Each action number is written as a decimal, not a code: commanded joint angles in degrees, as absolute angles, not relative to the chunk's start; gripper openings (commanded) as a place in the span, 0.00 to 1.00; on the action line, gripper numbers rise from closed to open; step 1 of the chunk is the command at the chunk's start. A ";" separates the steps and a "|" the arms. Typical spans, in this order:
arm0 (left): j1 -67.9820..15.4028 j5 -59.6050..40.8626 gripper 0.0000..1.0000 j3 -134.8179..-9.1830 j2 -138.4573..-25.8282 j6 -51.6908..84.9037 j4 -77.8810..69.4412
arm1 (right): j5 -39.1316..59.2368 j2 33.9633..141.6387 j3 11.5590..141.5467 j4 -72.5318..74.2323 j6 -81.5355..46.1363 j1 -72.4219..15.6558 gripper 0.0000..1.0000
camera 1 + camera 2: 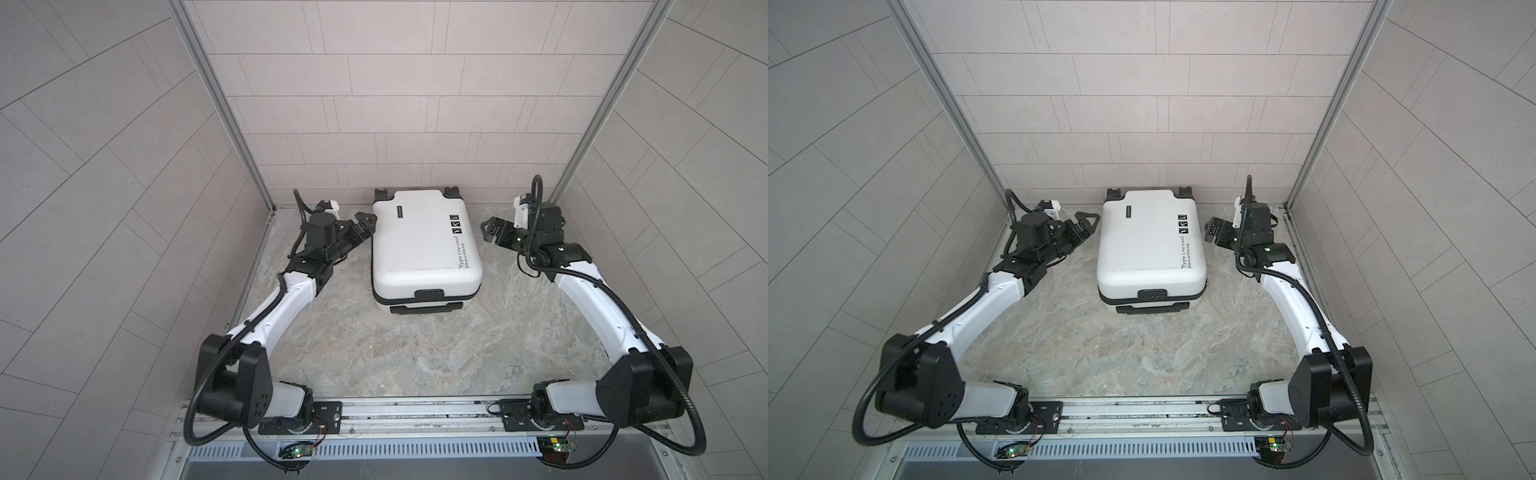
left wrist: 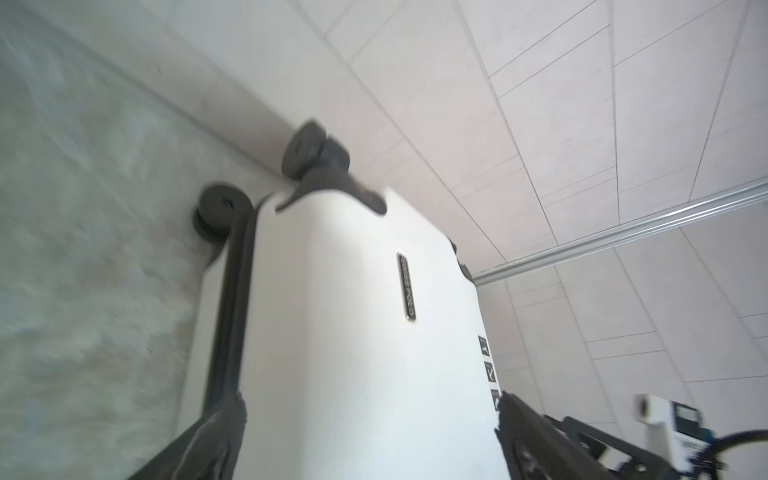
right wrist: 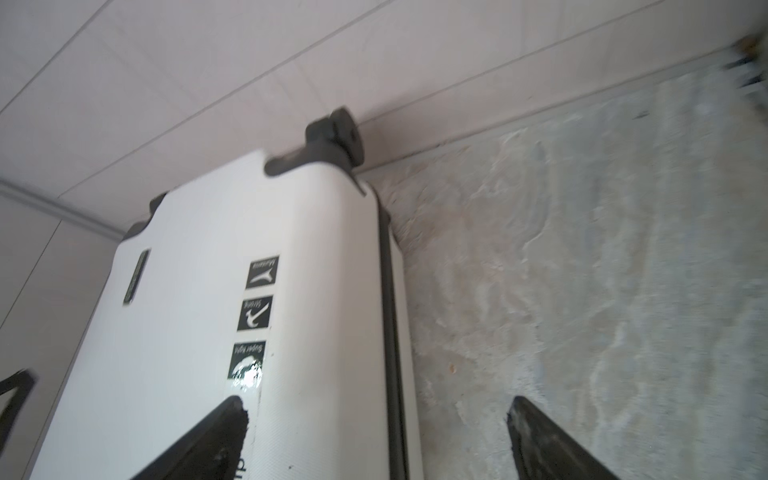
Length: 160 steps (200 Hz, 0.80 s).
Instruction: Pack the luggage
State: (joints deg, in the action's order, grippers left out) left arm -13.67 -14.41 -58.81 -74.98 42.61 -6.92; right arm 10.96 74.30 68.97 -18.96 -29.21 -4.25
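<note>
Your marbled tabletop (image 1: 415,357) carries the luggage (image 1: 424,245), closed and flat at the back, wheels (image 1: 381,193) by the wall (image 1: 374,124). Your left gripper (image 1: 369,223) gapes wide just beside its left edge; your right gripper (image 1: 487,231), equally spread, hovers off its right side.

On the luggage (image 1: 419,245) lid I read a metal badge (image 2: 406,286): "SWISS POLO". Of its three square icons (image 3: 254,316), two read "Strong" and "Super light"; the third is blurred. Its printed lines (image 1: 462,254) end "re cool" and read "Have a nice trip".
</note>
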 commanded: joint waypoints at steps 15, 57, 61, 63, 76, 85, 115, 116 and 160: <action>-13.38 4.49 1.00 -56.51 -65.60 11.23 -10.81 | -11.77 67.22 61.19 -2.26 -27.18 -4.05 0.98; -11.96 28.20 1.00 -52.21 -69.79 6.98 -8.19 | -20.05 67.79 55.13 3.81 -16.17 -1.84 1.00; -11.59 29.08 1.00 -50.45 -70.21 6.25 -9.31 | -21.31 68.11 54.69 3.36 -15.29 -1.85 1.00; -11.36 29.44 1.00 -49.13 -70.38 5.82 -10.17 | -22.05 68.29 54.41 3.13 -14.88 -1.85 1.00; -10.15 30.10 1.00 -41.14 -71.08 4.12 -17.92 | -25.86 68.79 50.46 4.03 -12.46 -1.82 1.00; -9.09 28.90 1.00 -35.00 -71.88 4.37 -23.27 | -27.54 68.97 46.16 6.90 -10.55 -1.83 1.00; -8.00 30.12 1.00 -25.00 -77.17 5.54 -34.63 | -29.65 72.30 30.43 20.90 -6.07 -1.63 1.00; -8.00 30.09 1.00 -24.72 -77.44 5.54 -35.33 | -29.64 72.49 30.07 21.17 -6.07 -1.65 1.00; -5.43 20.81 1.00 -19.52 -85.42 2.27 -53.03 | -22.34 77.63 25.74 30.37 -0.77 -2.14 1.00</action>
